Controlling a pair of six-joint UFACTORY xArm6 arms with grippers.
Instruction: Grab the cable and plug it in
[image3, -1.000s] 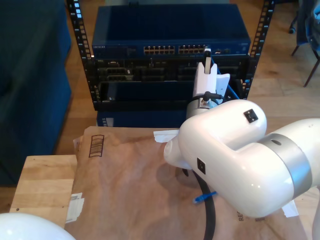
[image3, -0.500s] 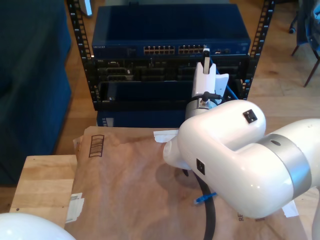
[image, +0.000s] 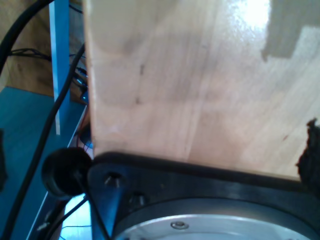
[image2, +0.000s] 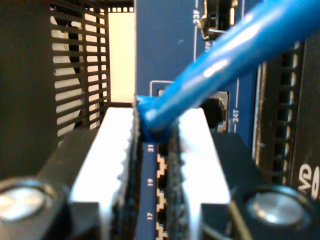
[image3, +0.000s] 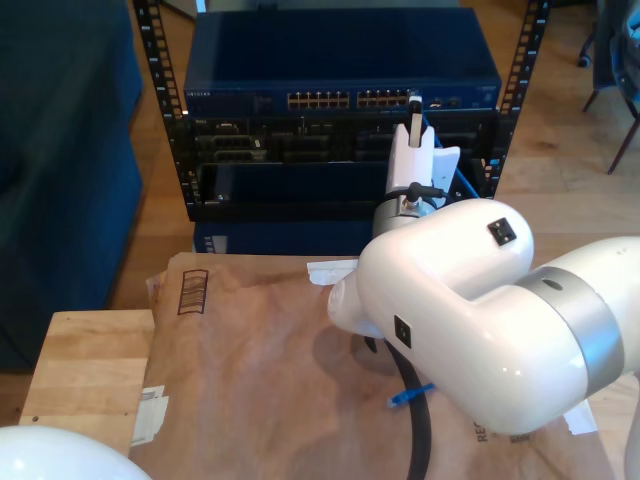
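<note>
My second gripper (image2: 155, 150) clamped the cable (image2: 220, 65) at the switch (image3: 340, 60) ports; my first gripper's state couldn't be told.

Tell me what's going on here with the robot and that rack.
My second pincer is shut on the end of the blue cable, holding it right up against the row of ports on the blue network switch at the top of the rack. The plug itself is hidden between the fingers, so whether it is seated cannot be told. The other end of the cable lies on the brown paper. My first wrist view looks at a wooden board.
</note>
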